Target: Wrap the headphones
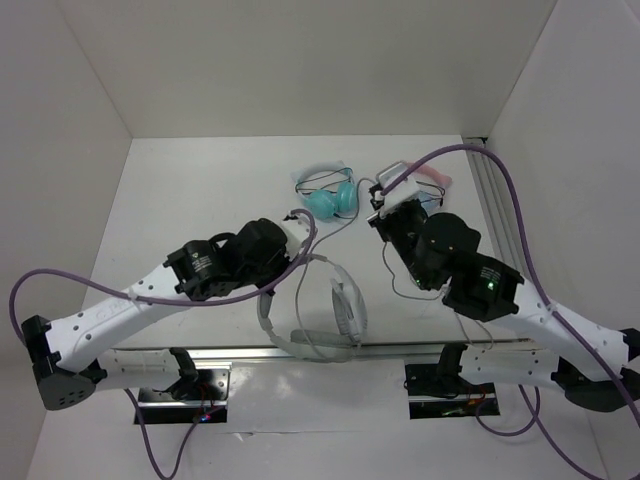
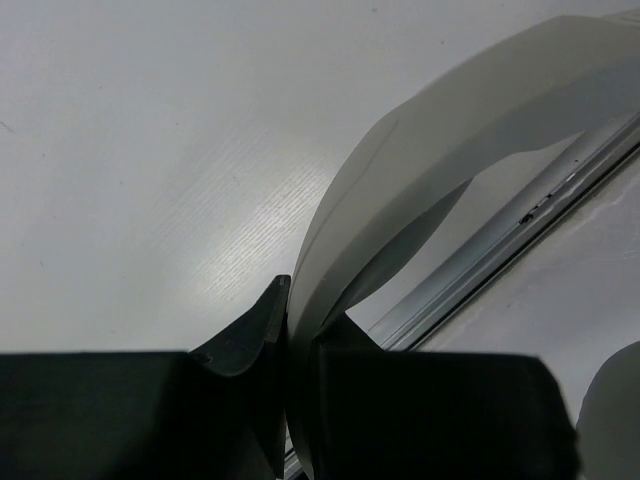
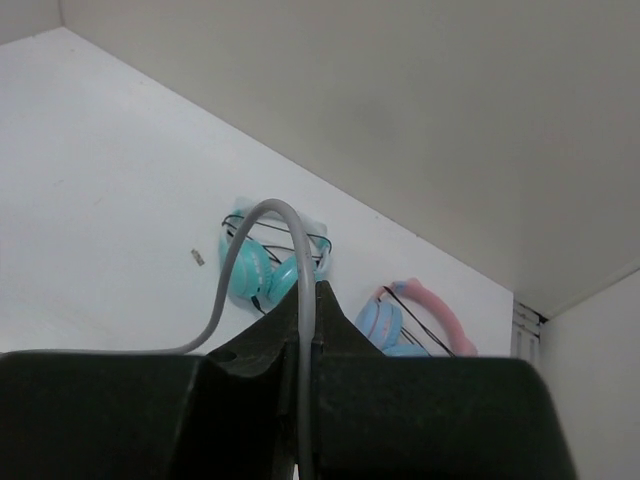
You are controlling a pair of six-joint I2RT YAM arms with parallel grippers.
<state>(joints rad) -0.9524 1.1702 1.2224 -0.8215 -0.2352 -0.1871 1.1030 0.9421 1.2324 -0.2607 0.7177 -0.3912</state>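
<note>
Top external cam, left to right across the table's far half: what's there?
Left gripper shut on the large light-grey headphones → small teal headphones → right gripper shut on the thin grey cable → pink-banded blue headphones.

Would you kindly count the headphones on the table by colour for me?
Light-grey and white headphones with grey cable: 1
Teal headphones: 1
Blue headphones with a pink band: 1
Total: 3
</note>
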